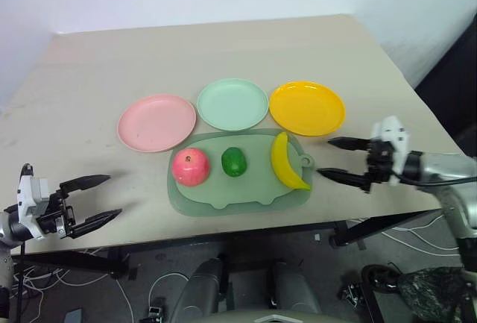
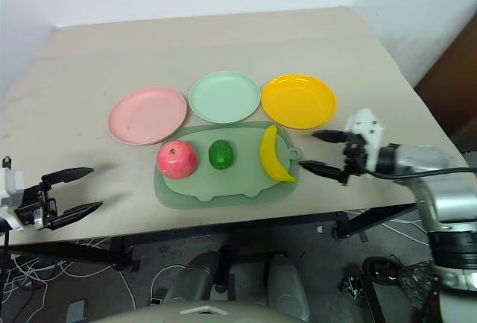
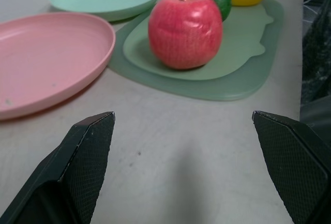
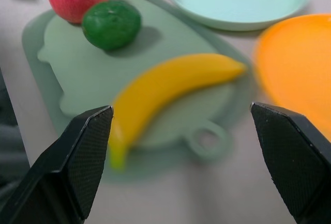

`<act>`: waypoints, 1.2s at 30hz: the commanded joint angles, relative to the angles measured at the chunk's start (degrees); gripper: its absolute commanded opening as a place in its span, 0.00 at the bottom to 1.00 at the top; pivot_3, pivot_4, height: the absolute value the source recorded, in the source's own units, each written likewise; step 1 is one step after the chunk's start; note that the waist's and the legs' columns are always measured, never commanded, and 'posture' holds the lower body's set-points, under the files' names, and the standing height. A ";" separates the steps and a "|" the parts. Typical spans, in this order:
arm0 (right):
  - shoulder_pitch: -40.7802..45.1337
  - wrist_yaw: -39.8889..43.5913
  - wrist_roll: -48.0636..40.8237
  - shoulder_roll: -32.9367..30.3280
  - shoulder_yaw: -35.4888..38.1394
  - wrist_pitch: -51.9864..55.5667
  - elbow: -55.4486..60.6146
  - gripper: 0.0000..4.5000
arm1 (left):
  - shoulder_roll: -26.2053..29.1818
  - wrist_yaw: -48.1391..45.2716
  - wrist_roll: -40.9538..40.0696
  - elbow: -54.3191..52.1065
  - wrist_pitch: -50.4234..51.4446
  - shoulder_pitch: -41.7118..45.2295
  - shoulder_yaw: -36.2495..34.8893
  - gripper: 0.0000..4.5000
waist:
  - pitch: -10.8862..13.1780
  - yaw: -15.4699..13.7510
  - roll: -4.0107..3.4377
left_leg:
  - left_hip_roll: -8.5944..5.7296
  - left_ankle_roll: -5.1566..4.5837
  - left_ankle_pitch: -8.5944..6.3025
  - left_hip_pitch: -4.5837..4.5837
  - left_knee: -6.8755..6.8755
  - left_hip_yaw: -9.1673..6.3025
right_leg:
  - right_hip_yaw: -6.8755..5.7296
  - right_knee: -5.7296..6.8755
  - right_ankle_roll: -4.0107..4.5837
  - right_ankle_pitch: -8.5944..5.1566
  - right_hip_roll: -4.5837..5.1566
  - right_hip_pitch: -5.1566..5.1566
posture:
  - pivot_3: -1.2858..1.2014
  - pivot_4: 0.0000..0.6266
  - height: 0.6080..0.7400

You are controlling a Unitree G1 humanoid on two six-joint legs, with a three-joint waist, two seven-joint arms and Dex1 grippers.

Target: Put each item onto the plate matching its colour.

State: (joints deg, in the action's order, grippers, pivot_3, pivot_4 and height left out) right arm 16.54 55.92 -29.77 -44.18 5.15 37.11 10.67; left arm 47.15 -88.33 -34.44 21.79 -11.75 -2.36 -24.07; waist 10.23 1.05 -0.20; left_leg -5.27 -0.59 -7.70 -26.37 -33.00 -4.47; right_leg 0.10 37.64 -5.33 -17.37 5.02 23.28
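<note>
A red-pink apple (image 1: 191,167), a dark green oval fruit (image 1: 234,161) and a yellow banana (image 1: 285,160) lie in a row on a green pig-shaped mat. Behind the mat stand a pink plate (image 1: 156,121), a mint green plate (image 1: 232,103) and a yellow-orange plate (image 1: 307,107), all bare. My right gripper (image 1: 339,160) is open just right of the banana, pointing at it. My left gripper (image 1: 98,199) is open near the table's front left edge, well left of the apple (image 3: 185,30).
The pig-shaped mat (image 1: 238,189) lies near the table's front edge. Wide bare tabletop stretches behind the plates and to the left. Cables and table legs show on the floor below the front edge.
</note>
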 commanded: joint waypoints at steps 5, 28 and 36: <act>6.61 -24.87 2.04 12.23 -1.65 19.22 5.51 1.00 | -1.23 0.96 -0.11 -2.25 0.06 0.02 -0.74 1.00 | -0.02 -0.38 0.04 | 0.00 0.00 0.00 -0.02 0.05 0.04 | -0.02 -0.02 0.06 -0.03 0.03 0.11 | 0.52 0.24 0.98; 9.93 -39.84 2.39 21.91 -4.25 38.04 11.43 0.79 | -2.83 3.61 1.17 -4.75 -0.28 -2.66 -0.20 1.00 | -0.03 0.07 0.05 | 0.02 -0.02 0.02 0.03 0.03 0.10 | -0.03 -0.08 0.21 0.06 0.01 0.06 | 0.52 0.24 0.98; 12.67 -35.15 -1.79 18.74 -2.42 42.20 13.51 0.37 | -2.98 3.71 1.67 -3.76 -0.50 -1.49 0.67 1.00 | -0.03 -0.02 0.05 | 0.02 -0.03 0.02 0.02 0.02 0.10 | -0.04 -0.09 0.22 0.07 0.01 0.06 | 0.52 0.24 0.98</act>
State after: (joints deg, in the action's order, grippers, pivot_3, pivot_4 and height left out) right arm 27.35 19.01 -29.59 -24.43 1.03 78.37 21.14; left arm 44.21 -84.62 -32.97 18.89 -11.76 -4.31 -23.27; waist 10.20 1.03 -0.15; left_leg -5.25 -0.61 -7.68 -26.35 -32.99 -4.37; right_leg 0.05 37.55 -5.11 -17.30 5.03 23.34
